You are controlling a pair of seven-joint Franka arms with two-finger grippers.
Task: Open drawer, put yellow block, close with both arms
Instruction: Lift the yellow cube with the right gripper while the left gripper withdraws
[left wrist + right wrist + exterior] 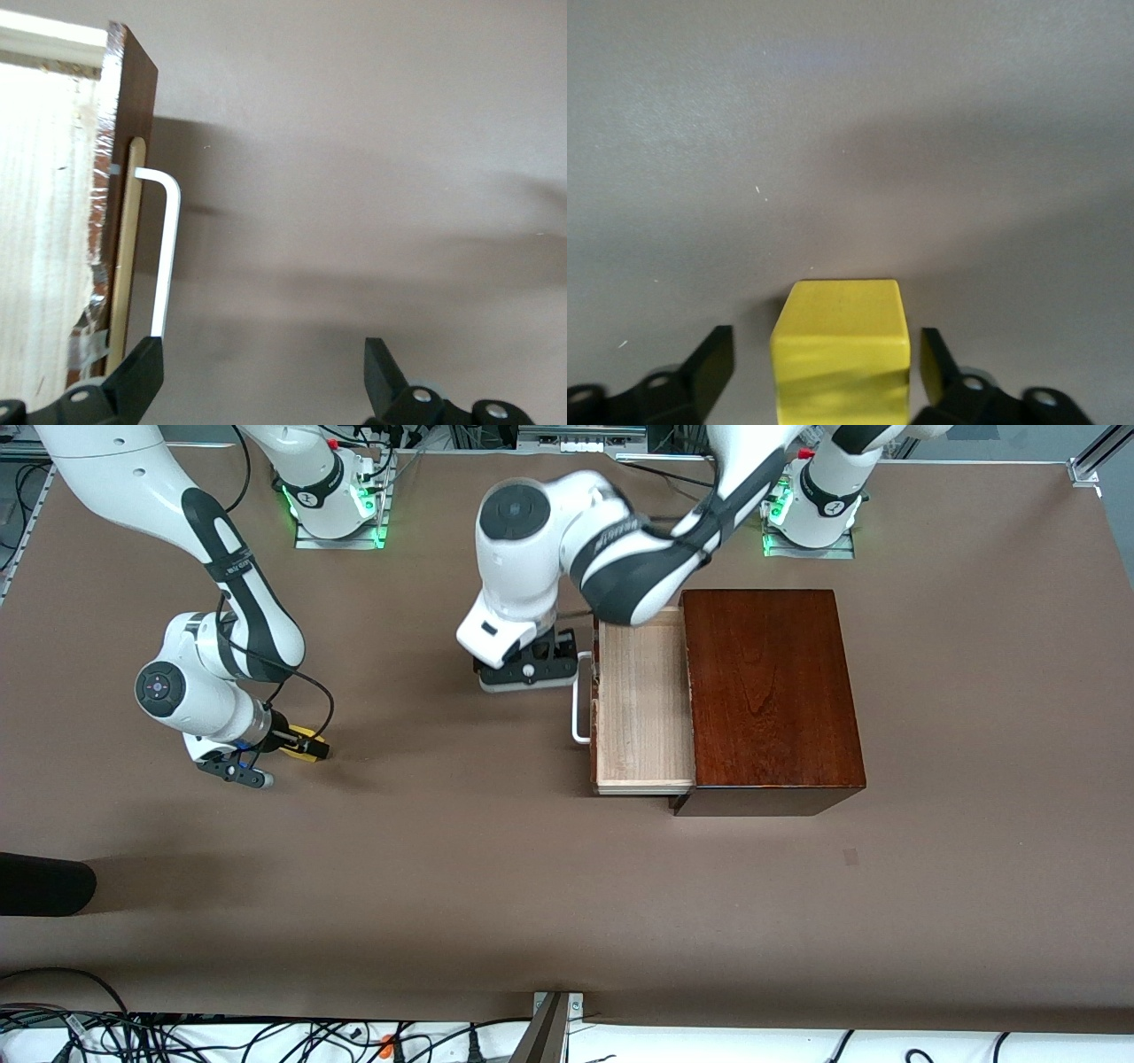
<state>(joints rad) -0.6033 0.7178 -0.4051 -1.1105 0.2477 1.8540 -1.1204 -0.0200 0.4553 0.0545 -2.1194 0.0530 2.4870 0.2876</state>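
Your right gripper (824, 372) sits low over the table (443, 868) toward the right arm's end, and the yellow block (842, 345) lies on the table squarely between its two fingers (709, 363). A gap shows on each side of the block in the right wrist view, so the jaws bracket it with no contact yet: spread almost fully wide, nothing gripped. In the front view the yellow block (306, 744) peeks out at the fingertips of the right gripper (301, 748).

The right arm (239, 593) reaches down from its base, with the fingers pointing almost straight down at the table.

Your left gripper (266, 381) hangs above and to the side of the white bar handle (166, 257) of the drawer (642, 700), fingers spread wide. One finger (137, 376) lines up with the handle's end in the left wrist view; you can't tell if it touches. The drawer is pulled out of the dark wooden box (771, 691), its pale tray open to view.

The left arm (620, 558) bends over the drawer's upper corner, wrist pointing down.

Dark lettering on both forearms is too small to read.
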